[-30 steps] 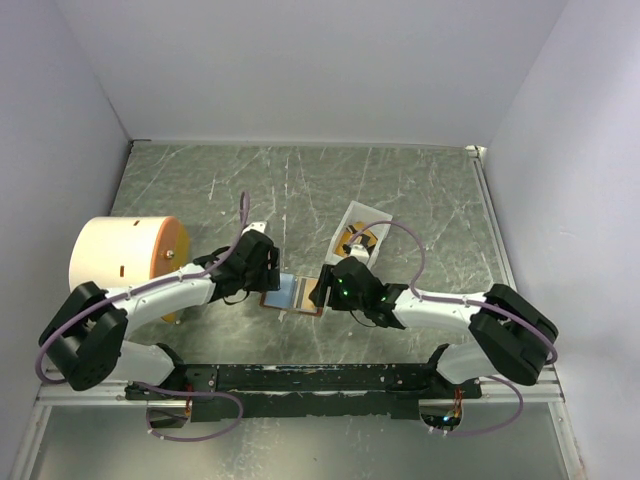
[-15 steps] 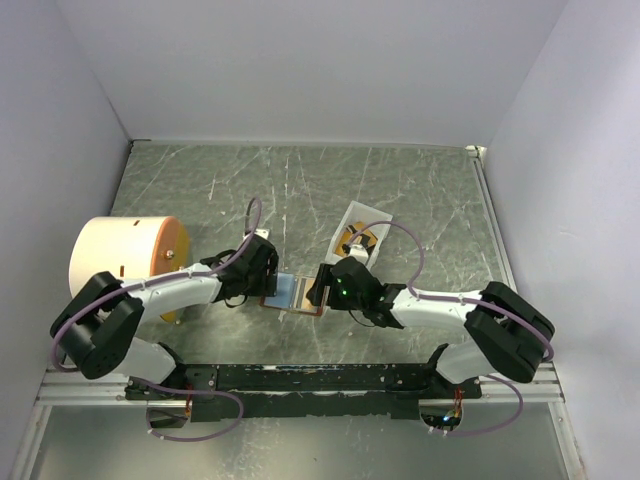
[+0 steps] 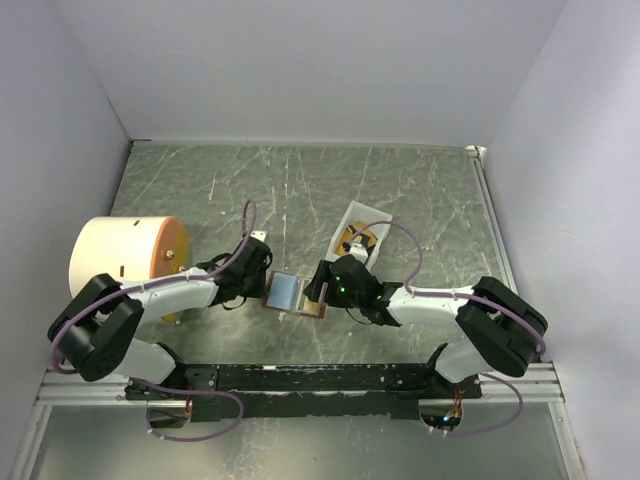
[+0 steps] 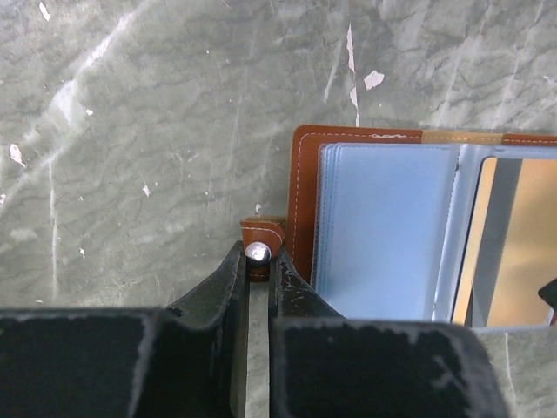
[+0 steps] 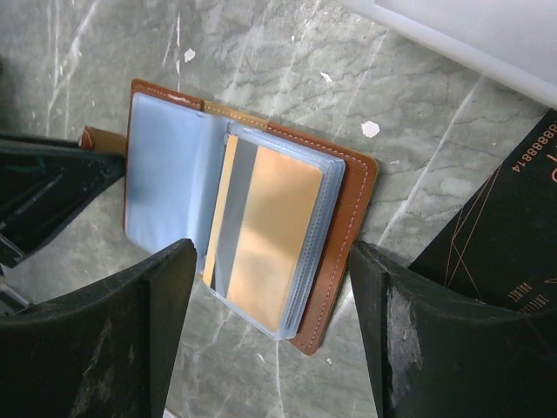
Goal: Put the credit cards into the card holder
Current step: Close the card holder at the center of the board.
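Note:
The card holder (image 3: 292, 293) lies open on the table, brown leather with light-blue sleeves (image 4: 383, 226). A tan-orange credit card (image 5: 270, 235) sits inside the top clear sleeve. A dark credit card (image 5: 505, 226) with orange lines lies just right of the holder. My left gripper (image 4: 258, 261) is shut on the holder's brown snap tab (image 4: 261, 237) at its left edge. My right gripper (image 5: 271, 287) hovers open over the holder's near edge. Its fingers (image 5: 130, 331) stand wide to either side, holding nothing.
A white tray (image 3: 372, 215) lies behind the holder, with a dark and orange card (image 3: 357, 243) in it. A pale orange cylinder (image 3: 125, 255) stands at the left, close to the left arm. Walls close in the table on three sides.
My left gripper has moved in and closed on the snap tab. The right gripper has opened a little wider and shifted slightly left over the holder.

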Motion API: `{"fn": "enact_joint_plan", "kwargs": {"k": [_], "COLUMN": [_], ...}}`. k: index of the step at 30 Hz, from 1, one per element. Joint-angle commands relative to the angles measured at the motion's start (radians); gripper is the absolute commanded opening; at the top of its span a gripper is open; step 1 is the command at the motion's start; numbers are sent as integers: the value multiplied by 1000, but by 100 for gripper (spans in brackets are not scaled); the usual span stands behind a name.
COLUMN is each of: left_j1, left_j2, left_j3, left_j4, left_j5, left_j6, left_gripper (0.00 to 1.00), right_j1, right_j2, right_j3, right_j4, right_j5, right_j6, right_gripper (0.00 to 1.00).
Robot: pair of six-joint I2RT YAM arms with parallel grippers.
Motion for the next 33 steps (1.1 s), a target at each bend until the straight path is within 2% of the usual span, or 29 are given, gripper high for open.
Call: {"fn": "enact_joint_plan", "kwargs": {"k": [1,12,20,25,27,29,33], "left_j1": [2,-6,-23,-30,-31,-30,-30], "left_j2": [-44,-59,-44,-51,-58,-66,-86], "left_j3": [-49,-78,-82,-98,-103,-104,-116], "left_j4": [93,138,211,246,245,234,234], "left_j5": [134,198,279,308,310,304,315], "left_j6": [-60,-112,-161,-195,-199,-201,-209], "left_gripper": [8,7,7,7,8,13,23], "right_j1": [-17,-20,-20,-20,-20,-22,-23], "right_j2": [2,-181,-155,-63,-17,0,14], "right_j3": [-49,-117,-100,-66,-45,-16,81], "right_j4": [92,211,312,374,361,299,63], "right_j5": [-43,-79,-174,-256,-278,-269,-243], "right_j6": [64,85,85,60,46,1,-177], "right_gripper": [71,71,70,65,63,61,57]}}
